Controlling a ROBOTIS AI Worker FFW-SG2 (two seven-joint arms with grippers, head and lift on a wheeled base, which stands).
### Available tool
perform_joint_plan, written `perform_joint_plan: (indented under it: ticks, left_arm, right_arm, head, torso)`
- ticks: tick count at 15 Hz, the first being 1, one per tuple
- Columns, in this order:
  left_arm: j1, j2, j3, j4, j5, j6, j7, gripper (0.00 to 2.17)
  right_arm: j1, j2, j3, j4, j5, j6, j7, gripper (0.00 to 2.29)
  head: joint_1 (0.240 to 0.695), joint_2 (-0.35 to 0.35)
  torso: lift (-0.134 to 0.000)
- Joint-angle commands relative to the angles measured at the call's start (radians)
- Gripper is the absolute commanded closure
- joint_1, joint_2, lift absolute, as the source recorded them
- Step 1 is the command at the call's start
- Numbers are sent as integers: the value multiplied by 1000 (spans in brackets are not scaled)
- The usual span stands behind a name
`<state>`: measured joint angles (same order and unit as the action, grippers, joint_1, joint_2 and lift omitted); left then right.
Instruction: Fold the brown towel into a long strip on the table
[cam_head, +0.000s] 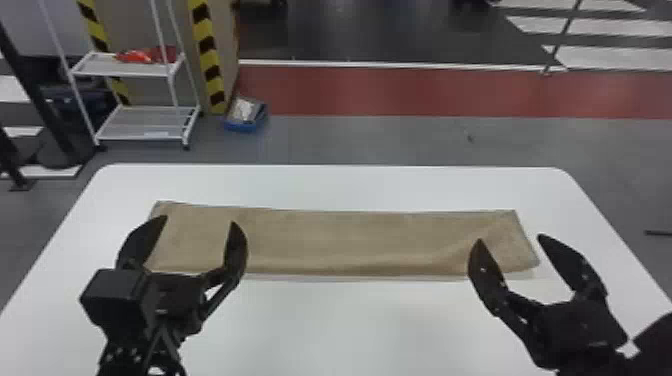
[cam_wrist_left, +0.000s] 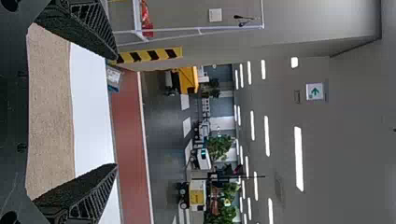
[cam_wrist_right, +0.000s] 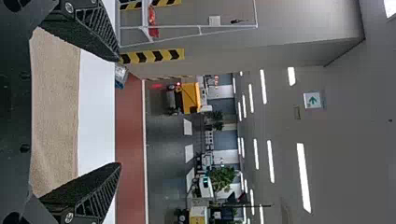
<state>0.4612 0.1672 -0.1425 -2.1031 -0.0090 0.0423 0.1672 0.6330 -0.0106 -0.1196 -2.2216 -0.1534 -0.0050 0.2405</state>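
Since the brown towel (cam_head: 350, 240) lies strip-shaped near left gripper (cam_head: 197, 221) and right gripper (cam_head: 510, 238), both spread, empty, folding looks done. Maybe smoothing remains.

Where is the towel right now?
In the head view, the towel lies lengthwise across the table, nearer its far edge, behind the left end effector's body.

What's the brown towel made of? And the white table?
The brown towel looks like soft, matte cloth, maybe cotton: its surface is finely grainy and it creases. The white table seems hard and smooth, perhaps plastic or laminate: it has a faint sheen.
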Motion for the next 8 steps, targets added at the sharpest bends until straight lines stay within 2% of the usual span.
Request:
perform_joint_plan:
  ticks: [1,8]
  left_arm:
    - [1,0,0,2,0,0,0,63]
    - [1,0,6,6,0,-3,0,63]
  right_arm:
    - [8,0,1,0,-2,-32,-7,90]
    - [8,1,1,0,-5,-36,-7,90]
  head:
    - [695,-51]
    - [695,-52]
  torso:
    - [-110]
    - [-110]
